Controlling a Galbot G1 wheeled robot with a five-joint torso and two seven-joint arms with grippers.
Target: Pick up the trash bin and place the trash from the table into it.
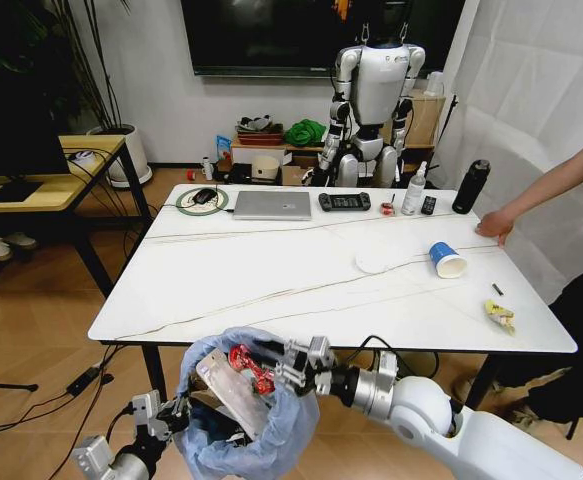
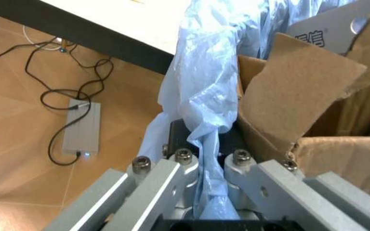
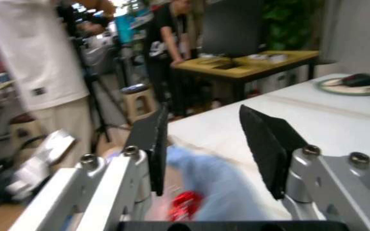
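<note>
Hovered right gripper (image 1: 283, 365), jaws apart and empty, over trash bin (image 1: 241, 440) pinched by left gripper (image 2: 204, 166).

Robotics lab: humanoid robot (image 1: 374, 100), camera tripod (image 3: 101, 96).

Trash bin (image 1: 236, 415): before the surface's (image 1: 271, 290) near edge, left of centre.
In bin: can (image 1: 250, 367), cardboard (image 1: 229, 395).
Paper cup (image 1: 446, 259): on the surface, right.
Laptop (image 1: 272, 205): far side.

Silver laptop (image 1: 272, 205) beside black controller (image 1: 344, 201); black bottle (image 1: 470, 187) far right; possibly mouse (image 1: 205, 196).
</note>
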